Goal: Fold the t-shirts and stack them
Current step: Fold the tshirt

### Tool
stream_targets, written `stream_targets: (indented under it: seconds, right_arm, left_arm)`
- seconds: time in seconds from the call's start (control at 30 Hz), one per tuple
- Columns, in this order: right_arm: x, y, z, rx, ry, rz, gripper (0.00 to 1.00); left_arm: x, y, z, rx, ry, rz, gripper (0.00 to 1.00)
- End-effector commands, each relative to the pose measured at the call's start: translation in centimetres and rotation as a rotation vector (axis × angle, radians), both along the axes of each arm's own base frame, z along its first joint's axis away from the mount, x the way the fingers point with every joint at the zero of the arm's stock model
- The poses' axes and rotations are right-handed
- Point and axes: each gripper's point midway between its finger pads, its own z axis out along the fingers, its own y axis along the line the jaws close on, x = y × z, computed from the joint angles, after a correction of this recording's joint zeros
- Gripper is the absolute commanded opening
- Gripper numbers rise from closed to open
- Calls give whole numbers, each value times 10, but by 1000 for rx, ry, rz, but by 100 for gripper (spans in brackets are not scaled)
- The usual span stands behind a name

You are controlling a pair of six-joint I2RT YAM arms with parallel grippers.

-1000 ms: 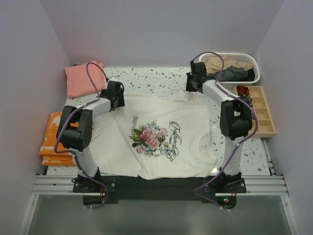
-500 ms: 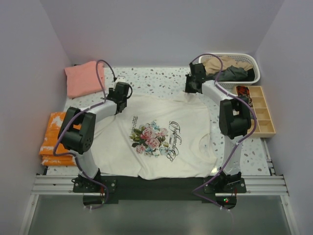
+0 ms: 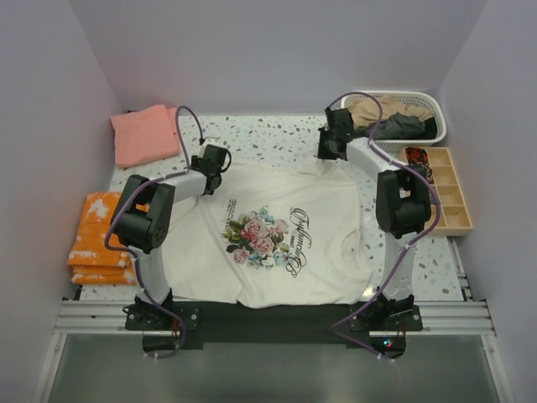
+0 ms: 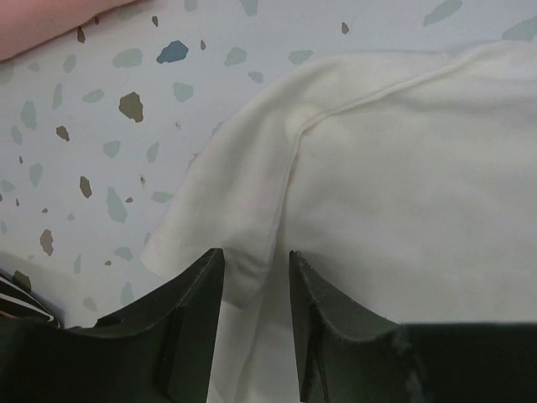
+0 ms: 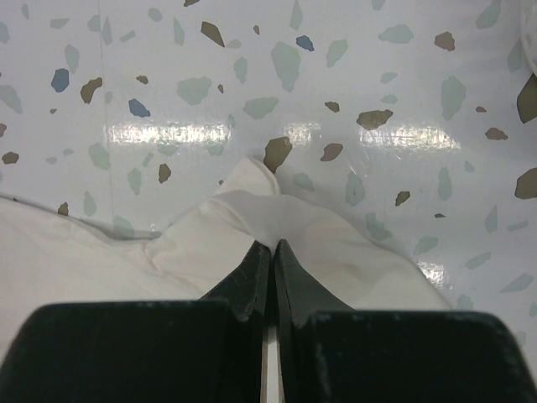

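The cream t-shirt (image 3: 277, 239) with rose print and black script lies spread flat on the speckled table. My left gripper (image 3: 216, 159) is at its far left corner. In the left wrist view the jaws are open (image 4: 256, 277) and straddle a seamed flap of the cream cloth (image 4: 243, 227). My right gripper (image 3: 329, 144) is at the far right corner, shut (image 5: 273, 245) on a pinched ridge of the cream shirt (image 5: 336, 243). A folded salmon-pink shirt (image 3: 144, 134) lies at the far left. Tan (image 3: 373, 109) and dark grey (image 3: 407, 126) shirts lie in the basket.
A white basket (image 3: 436, 113) stands at the far right. A wooden compartment tray (image 3: 443, 191) sits in front of it. A stack of orange cloth (image 3: 96, 239) lies at the left edge. The salmon shirt's edge shows in the left wrist view (image 4: 42, 17).
My left gripper has moved only slightly at the shirt's far left corner. The right arm has held still on the cloth.
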Motion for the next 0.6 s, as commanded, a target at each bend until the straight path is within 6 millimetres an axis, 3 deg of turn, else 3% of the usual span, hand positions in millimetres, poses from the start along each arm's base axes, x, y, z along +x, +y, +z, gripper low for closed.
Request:
stream_targets:
  seconds: [0.0,0.1,0.13,0.23,0.3,0.4,0.57]
  right_arm:
    - [7,2,8,23,-20,4,0]
    - [6,0,6,19,-15,-1,0]
    - [6,0,7,17,-16,-1,0]
    - [6,-4,9,12,-20,-7,0]
    - [6,-7,10,9,-22,-11,0]
    - [7,-10,19,8,-40,-15,0]
    - [10,-20,36,10,-70,-31,0]
  left_arm:
    - [14,3,19,32,-59,18,38]
    - [17,3,22,36,-66,16,28]
    - [21,2,26,38,-74,15,18]
    - [31,1,28,59,-76,10,0]
    - [38,2,28,80,-72,7,0]
    - [55,0,43,84,-106,0,0]
    - [86,9,82,90,-179,-15,0]
